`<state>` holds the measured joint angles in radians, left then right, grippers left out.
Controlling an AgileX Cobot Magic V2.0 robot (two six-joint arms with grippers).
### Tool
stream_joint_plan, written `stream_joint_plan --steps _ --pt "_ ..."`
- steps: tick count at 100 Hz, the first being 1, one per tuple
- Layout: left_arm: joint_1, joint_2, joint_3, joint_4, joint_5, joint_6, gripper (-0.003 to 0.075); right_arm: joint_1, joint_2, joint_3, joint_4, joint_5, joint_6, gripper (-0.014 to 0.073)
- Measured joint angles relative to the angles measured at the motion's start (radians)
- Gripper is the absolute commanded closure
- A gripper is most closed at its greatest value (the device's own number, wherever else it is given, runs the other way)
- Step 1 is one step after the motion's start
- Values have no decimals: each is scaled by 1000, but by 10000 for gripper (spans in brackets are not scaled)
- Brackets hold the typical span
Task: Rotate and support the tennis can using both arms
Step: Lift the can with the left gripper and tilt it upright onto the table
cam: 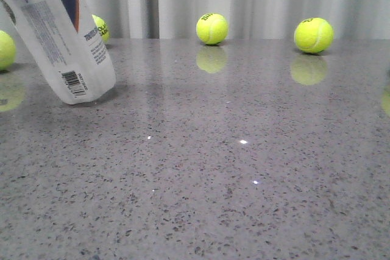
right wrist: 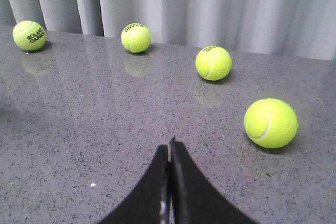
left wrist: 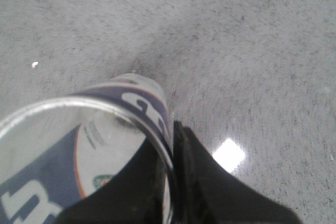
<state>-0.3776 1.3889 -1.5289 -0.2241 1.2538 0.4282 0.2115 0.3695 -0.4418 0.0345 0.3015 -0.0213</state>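
The tennis can (cam: 61, 35) stands tilted at the far left of the table. Its base rests on the table and its top leans left, out of the front view. In the left wrist view I look down at its open silver rim and navy-and-white label (left wrist: 126, 108). My left gripper (left wrist: 171, 132) is shut on the can's wall at the rim, one finger inside and one outside. My right gripper (right wrist: 169, 148) is shut and empty, well above the grey table, apart from the can. Neither gripper shows in the front view.
Tennis balls lie along the back of the grey speckled table (cam: 231, 168): one in the middle (cam: 212, 28), one at the right (cam: 313, 35), two by the can (cam: 5, 50) (cam: 101, 27). The right wrist view shows several, the nearest being this ball (right wrist: 270, 123). A grey curtain hangs behind.
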Motion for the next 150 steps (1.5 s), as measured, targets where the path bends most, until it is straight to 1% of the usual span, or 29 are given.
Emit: stream_joint_plan --steps 15,18,22,25,32,37,39,45,46,47,51,56,68,86,111,150 --pt "-11 14 -6 2 -10 0 736 0 0 0 0 0 0 664" --pt "-11 17 -8 4 -11 0 725 0 0 0 0 0 0 664" --pt "-11 18 -7 6 -13 0 690 0 0 0 0 0 0 664" --pt "-11 19 -7 8 -13 0 655 0 0 0 0 0 0 664" --pt "-11 23 -8 10 -13 0 540 0 0 0 0 0 0 664" --pt "-13 33 -8 23 -1 0 426 0 0 0 0 0 0 664" --pt "-13 39 -8 24 -1 0 395 0 0 0 0 0 0 664" --pt "-13 49 -6 31 1 0 251 0 0 0 0 0 0 664" --pt "-13 49 -6 33 1 0 251 0 0 0 0 0 0 664" --pt "-13 52 -6 33 -3 0 226 0 0 0 0 0 0 664" --pt "-13 52 -4 35 -16 0 169 0 0 0 0 0 0 664" --pt "-13 52 -4 38 -42 2 132 0 0 0 0 0 0 664" --pt "-13 58 -14 46 -87 4 132 0 0 0 0 0 0 664" --pt "-13 116 -111 46 -88 6 132 0 0 0 0 0 0 664" --pt "-13 234 -239 0 -24 6 132 0 0 0 0 0 0 664" --pt "-13 253 -268 -54 2 6 132 0 0 0 0 0 0 664"
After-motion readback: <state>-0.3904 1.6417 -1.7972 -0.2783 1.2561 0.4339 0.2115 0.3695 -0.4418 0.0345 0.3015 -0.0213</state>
